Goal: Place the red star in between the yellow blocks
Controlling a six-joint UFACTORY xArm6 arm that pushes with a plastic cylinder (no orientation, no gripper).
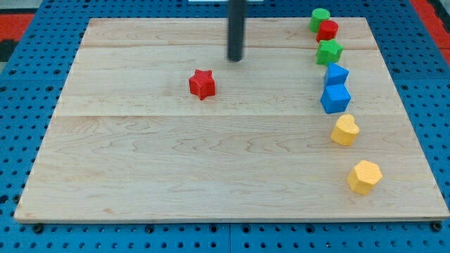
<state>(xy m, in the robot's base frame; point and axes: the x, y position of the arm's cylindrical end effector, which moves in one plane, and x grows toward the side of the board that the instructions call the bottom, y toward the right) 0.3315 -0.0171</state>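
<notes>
The red star lies on the wooden board, left of centre in the upper half. My tip is above and a little to the right of the star, apart from it. Two yellow blocks sit near the view's right edge: a yellow heart-like block and a yellow hexagon below it, with a small gap between them.
A column of blocks runs down the view's right side above the yellow ones: a green round block, a red round block, a green star, a blue block and a blue cube. Blue pegboard surrounds the board.
</notes>
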